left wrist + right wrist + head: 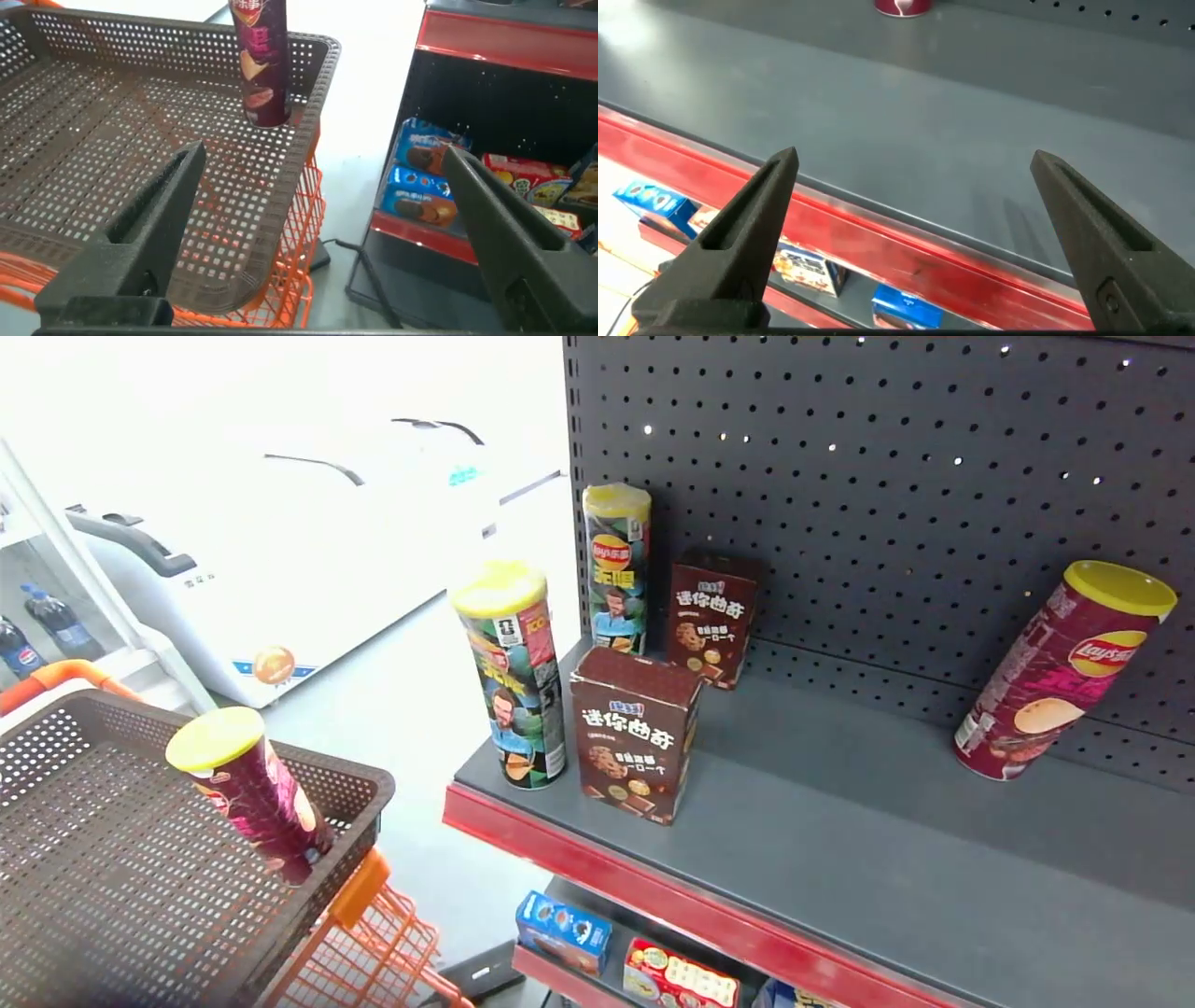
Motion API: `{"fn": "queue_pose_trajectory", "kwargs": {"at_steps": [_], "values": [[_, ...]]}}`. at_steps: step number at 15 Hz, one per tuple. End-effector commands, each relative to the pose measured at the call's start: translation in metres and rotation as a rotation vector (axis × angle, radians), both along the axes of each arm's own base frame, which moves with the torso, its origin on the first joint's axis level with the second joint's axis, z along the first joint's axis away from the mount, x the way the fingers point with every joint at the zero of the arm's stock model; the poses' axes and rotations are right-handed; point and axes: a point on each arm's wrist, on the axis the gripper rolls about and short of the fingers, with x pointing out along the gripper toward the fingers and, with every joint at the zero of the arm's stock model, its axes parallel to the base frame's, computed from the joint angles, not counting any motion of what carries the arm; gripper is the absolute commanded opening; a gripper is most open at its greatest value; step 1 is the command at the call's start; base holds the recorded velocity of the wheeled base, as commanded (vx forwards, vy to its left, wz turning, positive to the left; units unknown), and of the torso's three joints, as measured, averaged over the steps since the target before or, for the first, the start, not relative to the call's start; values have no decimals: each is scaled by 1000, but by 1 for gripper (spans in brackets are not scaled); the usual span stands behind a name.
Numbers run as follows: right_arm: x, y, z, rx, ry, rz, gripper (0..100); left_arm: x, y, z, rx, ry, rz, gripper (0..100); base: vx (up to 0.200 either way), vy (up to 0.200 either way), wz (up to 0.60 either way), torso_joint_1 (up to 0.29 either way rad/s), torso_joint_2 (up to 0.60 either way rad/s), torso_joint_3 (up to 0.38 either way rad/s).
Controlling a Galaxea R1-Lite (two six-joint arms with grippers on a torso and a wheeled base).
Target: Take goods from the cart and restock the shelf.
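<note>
A maroon chip can with a yellow lid [250, 793] stands upright in the corner of the cart's brown mesh basket [112, 896]; the left wrist view looks along that basket [93, 121] at the same can [263, 58]. My left gripper [322, 168] hangs open above the basket's near corner, well short of the can. The grey shelf [840, 821] carries two green chip cans [513, 677] [617, 569], two brown cookie boxes [635, 733] [711, 616] and a maroon can [1060, 672] standing in front of the pegboard. My right gripper [915, 173] is open above the shelf's red front edge [878, 233].
Below the shelf, a lower tier holds blue and red snack boxes [565, 929] [425, 182]. The cart has an orange wire frame [373, 943]. White chest freezers [280, 569] stand across the aisle. The shelf's middle and right front are bare.
</note>
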Motion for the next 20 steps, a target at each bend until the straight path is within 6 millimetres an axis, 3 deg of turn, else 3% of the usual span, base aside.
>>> {"fn": "queue_pose_trajectory", "kwargs": {"at_steps": [1,7,9,10,11,14,16,20], "values": [[0,0,0,0,-1,0,100,0,0,0,0,1,-1,100,0,0,0,0,0,0],[0,0,0,-1,-1,0,100,-2,0,7,0,-16,-7,100,0,0,0,0,0,0],[0,0,0,0,-1,0,100,7,0,61,26,49,-2,100,0,0,0,0,0,0],[0,0,0,0,-1,0,100,13,1,73,24,77,24,100,0,0,0,0,0,0],[0,0,0,0,-1,0,100,33,1,99,28,131,49,100,0,0,0,0,0,0],[0,0,0,0,-1,0,100,77,1,121,21,205,54,100,0,0,0,0,0,0],[0,0,0,0,-1,0,100,108,1,122,32,252,76,100,0,0,0,0,0,0],[0,0,0,0,-1,0,100,170,2,102,53,333,161,100,0,0,0,0,0,0]]}}
